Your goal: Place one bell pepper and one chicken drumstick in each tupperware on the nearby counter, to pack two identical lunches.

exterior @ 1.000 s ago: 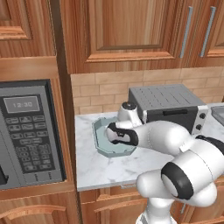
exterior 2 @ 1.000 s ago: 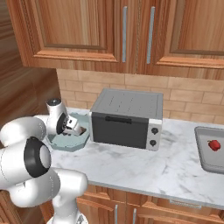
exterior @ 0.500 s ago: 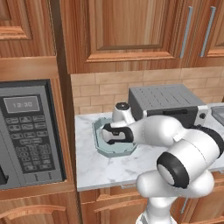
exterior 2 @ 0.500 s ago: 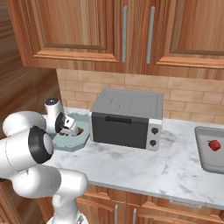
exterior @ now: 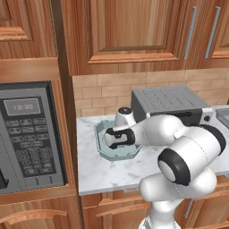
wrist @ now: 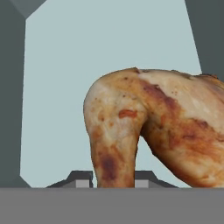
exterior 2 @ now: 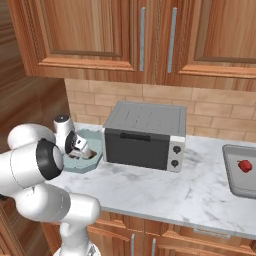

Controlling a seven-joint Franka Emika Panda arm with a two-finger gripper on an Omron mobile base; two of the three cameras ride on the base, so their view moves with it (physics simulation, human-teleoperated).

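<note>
While bent low, pincer (wrist: 113,181) grips drumstick (wrist: 153,127) over teal tupperware (exterior: 102,150).

One teal tupperware (exterior 2: 92,159) sits on the tabletop (exterior 2: 165,192), and one grey tupperware (exterior 2: 234,175) lies far to the right. One drumstick (wrist: 144,127) is visible. One red pepper (exterior 2: 244,165) lies in the grey container. One toaster oven (exterior 2: 145,135) and one microwave (exterior: 29,136) are present. One arm (exterior: 179,152) carries one tool (exterior 2: 80,146).

"12:30", likely, on the microwave (exterior: 31,134) display
</note>
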